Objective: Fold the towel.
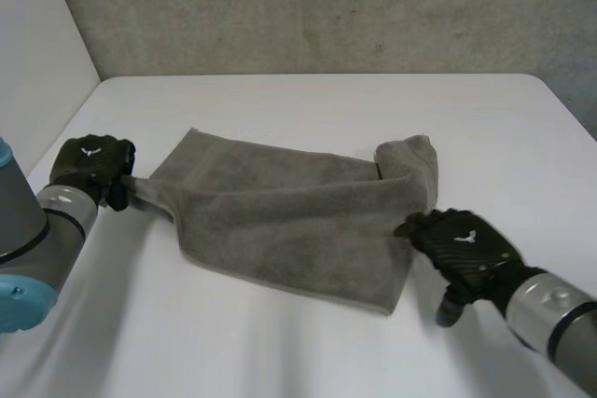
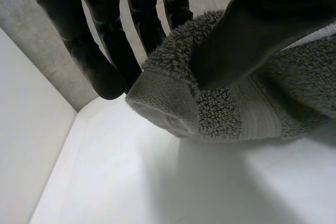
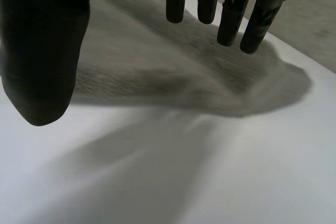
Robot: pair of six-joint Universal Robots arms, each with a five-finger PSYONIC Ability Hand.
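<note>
pinching the left corner of the grey towel [image 1: 289, 216], the left hand [image 1: 89, 167] sits at the left of the frame, low over the white table [image 1: 308, 100]. the corner is drawn out into a narrow point that runs from the cloth's body to that hand. in the left wrist view the thumb [image 2: 247, 30] presses down on the towel's banded hem and clamps it against the fingers [image 2: 100, 61] behind it, so this hand is closed on the cloth. the towel lies near the middle of the table, spread mostly flat and slanting from the upper left down to the lower right. its upper right corner is bunched and turned over on itself into a small raised hump. the right hand [image 1: 462, 249] is at the lower right of the frame, with its fingertips at the towel's right edge, just below that hump. in the right wrist view its fingers [image 3: 231, 19] are straight and spread away from the thumb [image 3: 42, 61], and the cloth lies beyond the fingertips with nothing gripped, so this hand is open. both arms come in from the bottom corners of the frame. a rough grey wall [image 1: 326, 6] stands behind the table's far edge.
</note>
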